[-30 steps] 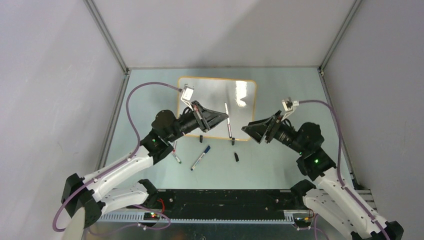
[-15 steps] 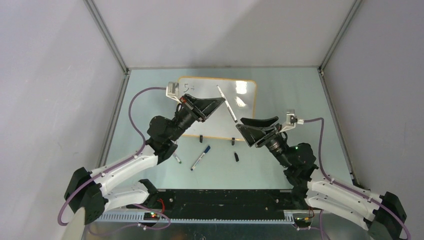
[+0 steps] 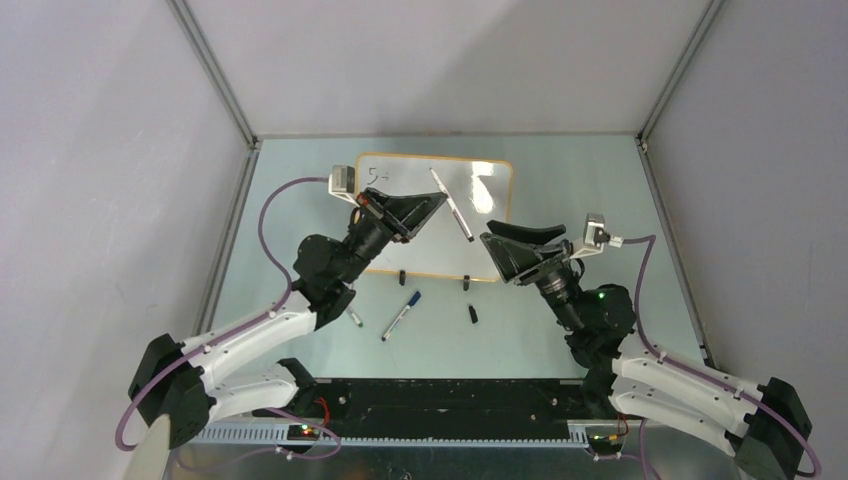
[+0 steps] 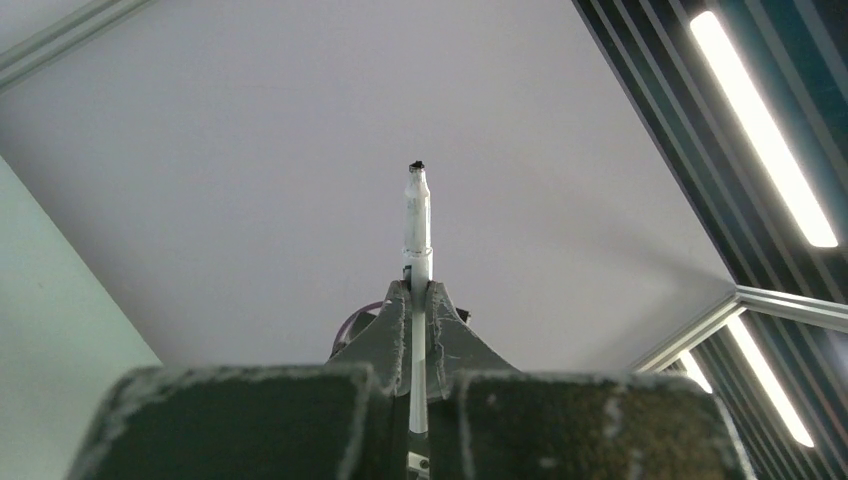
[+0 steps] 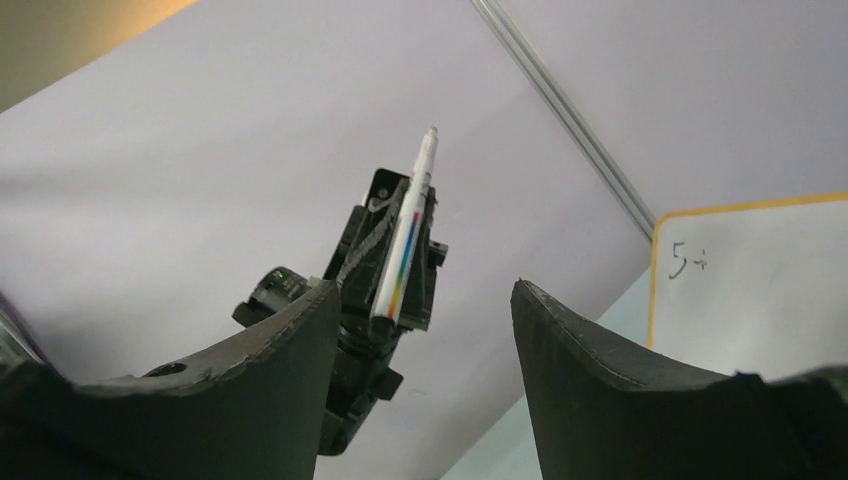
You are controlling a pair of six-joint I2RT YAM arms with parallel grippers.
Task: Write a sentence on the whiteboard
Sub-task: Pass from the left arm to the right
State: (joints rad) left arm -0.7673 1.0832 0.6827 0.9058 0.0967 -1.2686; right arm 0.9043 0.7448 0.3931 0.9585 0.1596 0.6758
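Black sentence (image 3: 378, 175): first two marks only, at whiteboard (image 3: 430, 255) far-left corner.
Whiteboard: flat, far middle of table (image 3: 600, 180).
Left gripper (image 3: 440, 200): clamped on white marker (image 3: 455, 210), raised over whiteboard.
Right gripper (image 3: 495, 258): jaws apart, empty, beside marker.

Robot lab, enclosed test cell.
I'm looking at plain grey panel walls (image 3: 100, 200) on aluminium framing (image 3: 212, 70) around my desk (image 3: 580, 180), cable ducting (image 3: 450, 433) along its near edge, and strip lights (image 4: 765, 128) overhead.

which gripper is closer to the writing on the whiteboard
Left. The left gripper, shut on a marker, is just right of the sentence; the right gripper, open, is farther off by the whiteboard's near right corner.
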